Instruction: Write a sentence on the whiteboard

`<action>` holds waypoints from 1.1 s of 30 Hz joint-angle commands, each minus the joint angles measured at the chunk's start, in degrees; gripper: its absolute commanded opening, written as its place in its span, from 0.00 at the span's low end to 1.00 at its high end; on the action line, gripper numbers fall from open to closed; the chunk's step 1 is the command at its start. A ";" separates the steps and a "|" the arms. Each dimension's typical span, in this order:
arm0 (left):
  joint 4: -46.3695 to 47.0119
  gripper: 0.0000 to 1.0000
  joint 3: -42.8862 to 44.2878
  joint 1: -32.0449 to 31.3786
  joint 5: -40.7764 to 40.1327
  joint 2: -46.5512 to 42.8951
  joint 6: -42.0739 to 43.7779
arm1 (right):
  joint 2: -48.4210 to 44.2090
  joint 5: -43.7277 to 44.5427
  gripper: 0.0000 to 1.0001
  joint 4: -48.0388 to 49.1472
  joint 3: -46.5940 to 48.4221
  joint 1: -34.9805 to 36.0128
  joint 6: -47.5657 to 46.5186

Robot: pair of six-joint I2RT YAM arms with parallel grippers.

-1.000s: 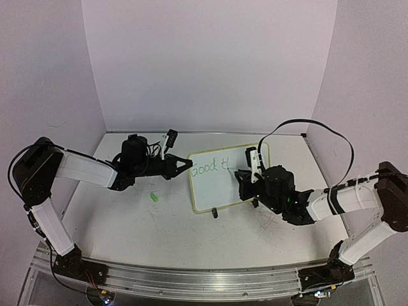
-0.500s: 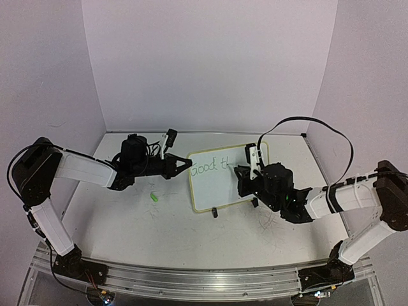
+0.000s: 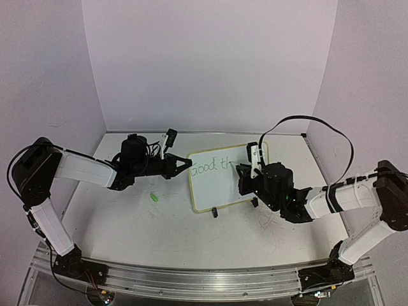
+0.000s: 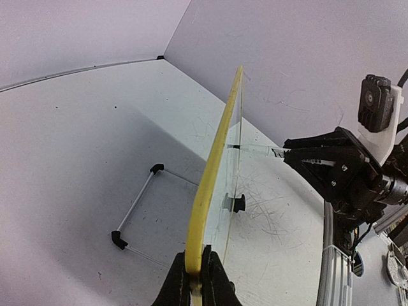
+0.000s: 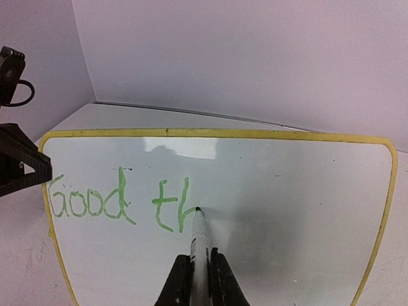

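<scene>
The whiteboard with its pale yellow rim stands tilted near the table's middle. My left gripper is shut on its yellow left edge; it also shows in the top view. My right gripper is shut on a white marker whose tip touches the board face. The sentence in green reads "Good th", with the tip at the arch of the "h". In the top view the right gripper is at the board's right part, the lettering to its left.
A small green marker cap lies on the tabletop left of the board. A wire stand with black feet rests behind the board. A black clip foot sits at the board's lower edge. Lilac walls close the back and sides.
The right gripper has moved the marker slightly right along the board; the lettering has grown from "Good t" and a first stroke to "Good th". The left arm has not moved.
</scene>
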 commanded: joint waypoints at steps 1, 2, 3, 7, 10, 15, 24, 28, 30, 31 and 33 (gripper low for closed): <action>0.64 0.00 -0.27 0.42 -3.38 -2.46 3.88 | -0.39 3.17 0.00 0.24 1.60 -0.34 0.19; 0.64 0.00 -0.23 0.42 -3.38 -2.47 3.88 | -0.49 3.00 0.00 0.01 1.53 -0.34 0.38; 0.63 0.00 -0.26 0.42 -3.41 -2.55 3.88 | -0.56 2.67 0.00 -0.29 1.34 -0.34 0.60; 0.58 0.00 -0.22 0.42 -3.55 -2.63 3.97 | -0.70 1.39 0.00 -1.43 0.60 -0.34 1.76; 0.59 0.00 -0.26 0.43 -3.48 -2.56 3.90 | -0.92 0.72 0.00 -2.09 -0.06 -0.33 2.55; 0.58 0.00 -0.13 0.42 -3.38 -2.47 3.88 | -1.23 -0.01 0.00 -3.17 -0.74 -0.32 3.04; 0.54 0.00 -0.32 0.43 -3.55 -2.69 3.97 | -1.41 -0.41 0.00 -4.84 -1.10 -0.30 3.80; 0.54 0.00 -0.14 0.43 -3.23 -2.35 3.82 | -1.90 -0.53 0.00 -5.33 -1.18 -0.26 3.90; 0.52 0.00 -0.09 0.41 -3.23 -2.39 3.79 | -1.94 -0.48 0.00 -5.53 -1.20 -0.27 3.97; 0.55 0.00 -0.09 0.43 -3.33 -2.45 3.87 | -1.94 -0.46 0.00 -5.55 -1.23 -0.26 4.01; 0.54 0.00 -0.10 0.41 -3.42 -2.56 3.97 | -2.01 -0.48 0.00 -5.61 -1.27 -0.30 4.08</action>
